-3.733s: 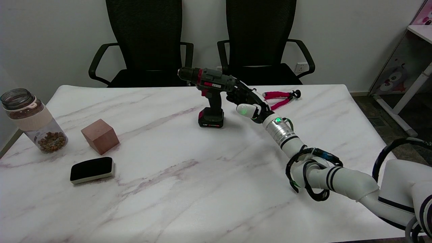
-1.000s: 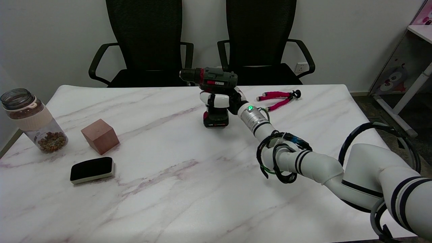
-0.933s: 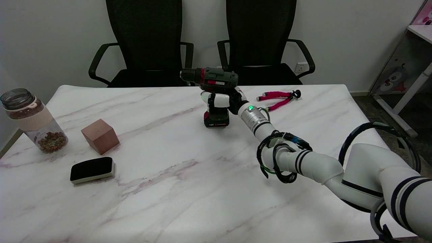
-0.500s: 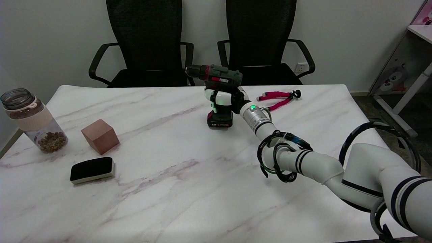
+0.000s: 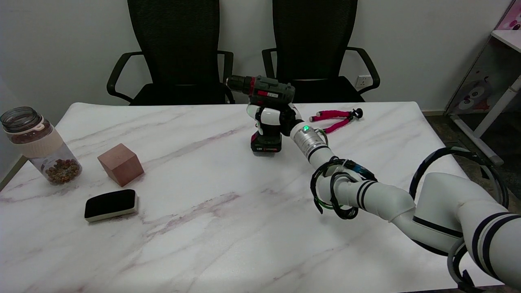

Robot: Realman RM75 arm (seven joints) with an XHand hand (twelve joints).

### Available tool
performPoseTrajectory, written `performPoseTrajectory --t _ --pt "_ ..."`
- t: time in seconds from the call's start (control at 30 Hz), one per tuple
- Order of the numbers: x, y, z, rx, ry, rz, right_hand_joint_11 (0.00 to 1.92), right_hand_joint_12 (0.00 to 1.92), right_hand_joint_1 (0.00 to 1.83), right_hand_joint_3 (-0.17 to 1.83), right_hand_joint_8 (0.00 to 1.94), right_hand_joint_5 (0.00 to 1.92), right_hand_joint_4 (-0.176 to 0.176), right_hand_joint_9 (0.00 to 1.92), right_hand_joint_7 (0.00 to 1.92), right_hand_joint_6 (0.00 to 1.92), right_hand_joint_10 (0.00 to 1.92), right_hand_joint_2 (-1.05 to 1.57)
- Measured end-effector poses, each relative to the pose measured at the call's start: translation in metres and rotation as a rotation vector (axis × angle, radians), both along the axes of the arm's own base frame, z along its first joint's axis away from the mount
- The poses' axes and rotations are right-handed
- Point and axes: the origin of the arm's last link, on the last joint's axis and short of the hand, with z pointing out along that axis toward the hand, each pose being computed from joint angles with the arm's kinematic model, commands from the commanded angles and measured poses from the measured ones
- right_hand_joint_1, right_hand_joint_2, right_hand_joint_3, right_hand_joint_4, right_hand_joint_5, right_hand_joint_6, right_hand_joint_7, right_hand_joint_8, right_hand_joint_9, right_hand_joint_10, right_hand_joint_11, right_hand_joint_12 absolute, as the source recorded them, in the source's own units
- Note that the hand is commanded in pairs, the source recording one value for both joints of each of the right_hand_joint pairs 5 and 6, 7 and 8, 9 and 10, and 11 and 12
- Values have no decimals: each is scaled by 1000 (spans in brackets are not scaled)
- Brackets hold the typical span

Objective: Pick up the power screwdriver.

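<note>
Power screwdriver, "12V" on battery base, gripped by right hand

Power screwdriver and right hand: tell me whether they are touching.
Touching. The head view shows the right hand wrapped around the handle of the power screwdriver, its fingers lying across the grip below the motor body, with no gap visible.

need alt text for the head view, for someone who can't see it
The robot's right hand grips the handle of a power screwdriver, upright on a white marble table. A pink-legged mini tripod lies to the right; a jar, wooden block and black eraser sit at the left, with two black chairs behind.
</note>
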Motion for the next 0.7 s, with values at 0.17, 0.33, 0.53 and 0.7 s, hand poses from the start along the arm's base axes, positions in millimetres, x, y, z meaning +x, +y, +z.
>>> performPoseTrajectory --t 0.17,0.33,0.53,0.7 --pt "9 -1 -3 12 -13 33 1910 1910 967 795 1920 1920 176 1920 1920 1920 1920 1112" --pt "20 -1 -5 37 -27 74 1920 1920 965 768 1920 1920 176 1920 1920 1920 1920 1108" --pt "37 1 -8 74 -46 128 1920 1920 952 768 1920 1920 176 1920 1920 1920 1920 1155" --pt "54 4 -10 106 -61 178 1920 1920 948 773 1920 1920 176 1920 1920 1920 1920 1157"
